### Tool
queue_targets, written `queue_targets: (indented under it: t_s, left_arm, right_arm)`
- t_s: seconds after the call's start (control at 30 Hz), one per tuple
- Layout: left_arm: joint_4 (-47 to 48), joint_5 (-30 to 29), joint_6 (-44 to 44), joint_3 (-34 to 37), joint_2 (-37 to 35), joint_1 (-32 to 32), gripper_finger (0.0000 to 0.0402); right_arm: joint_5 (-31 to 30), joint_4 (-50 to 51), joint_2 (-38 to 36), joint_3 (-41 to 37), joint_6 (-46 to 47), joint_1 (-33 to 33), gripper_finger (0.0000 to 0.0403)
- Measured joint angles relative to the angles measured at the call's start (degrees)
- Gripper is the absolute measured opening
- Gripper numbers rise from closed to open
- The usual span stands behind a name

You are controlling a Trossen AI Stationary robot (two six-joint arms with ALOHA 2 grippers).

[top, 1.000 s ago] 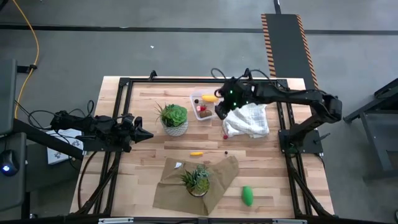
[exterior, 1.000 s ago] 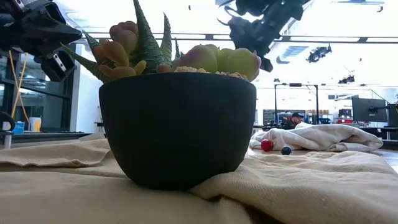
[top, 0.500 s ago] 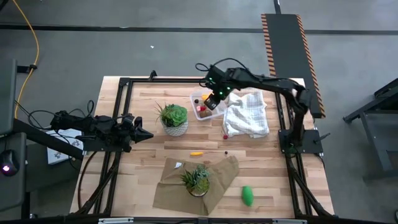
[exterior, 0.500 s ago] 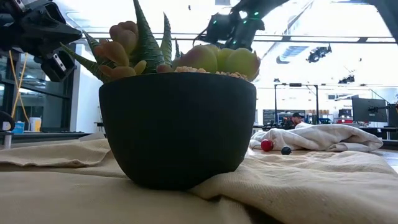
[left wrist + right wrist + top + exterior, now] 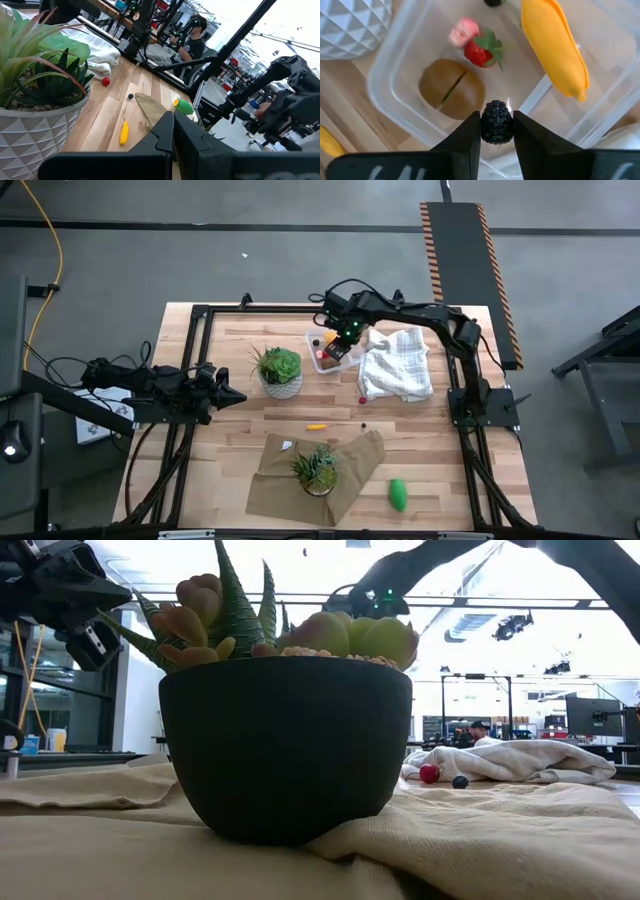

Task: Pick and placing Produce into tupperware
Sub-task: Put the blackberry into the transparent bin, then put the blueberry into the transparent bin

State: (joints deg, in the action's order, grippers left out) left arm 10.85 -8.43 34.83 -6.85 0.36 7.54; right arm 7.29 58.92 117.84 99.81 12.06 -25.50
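Observation:
The clear tupperware (image 5: 323, 351) (image 5: 405, 107) stands on the table between the white-potted plant and the white cloth. It holds a brown ball (image 5: 451, 95), a red berry (image 5: 482, 50), a pink piece (image 5: 461, 32) and a yellow oblong piece (image 5: 555, 47). My right gripper (image 5: 336, 346) (image 5: 496, 131) hovers over it, shut on a tiny dark berry (image 5: 496, 128). Lying on the table are a yellow piece (image 5: 316, 426) (image 5: 123, 132), a red berry (image 5: 361, 399) (image 5: 429, 774), a tiny dark one (image 5: 362, 423) (image 5: 459, 781) and a green piece (image 5: 398, 494). My left gripper (image 5: 236, 396) (image 5: 170, 120) waits shut at the table's left. My right gripper pinches the tiny dark berry's sides (image 5: 485, 129) between its two fingertips (image 5: 470, 131), coming from above and pointing down. The berry is lifted clear, above the tupperware's inside.
A white cloth (image 5: 397, 372) lies right of the tupperware. A plant in a white pot (image 5: 280, 372) stands left of it. A plant in a dark pot (image 5: 317, 470) (image 5: 285, 740) sits on a brown cloth (image 5: 350, 465) near the near edge. A person (image 5: 192, 42) sits beyond the table.
My right gripper has moved from the white cloth's left edge toward the table's left and now stands over the tupperware, its arm stretched out farther across the table. The left arm has kept still.

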Motion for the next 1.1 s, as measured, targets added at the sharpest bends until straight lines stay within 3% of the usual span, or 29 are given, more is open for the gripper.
queue_targets:
  t_s: [0.33,0.67,1.1]
  left_arm:
    - [0.00,0.00,0.00,0.00,-0.01,0.01,0.0001]
    - [0.00,0.00,0.00,0.00,0.00,0.00,0.0001]
    - [0.00,0.00,0.00,0.00,0.00,0.00,0.0001]
  right_arm:
    - [-0.01,-1.55,0.13,-3.23,-0.08,-0.02,0.0084]
    - [1.79,-3.59,0.13,-3.23,0.93,0.02,0.0126]
    - [2.70,-2.23,-0.41,-2.82,0.50,1.72,0.0128]
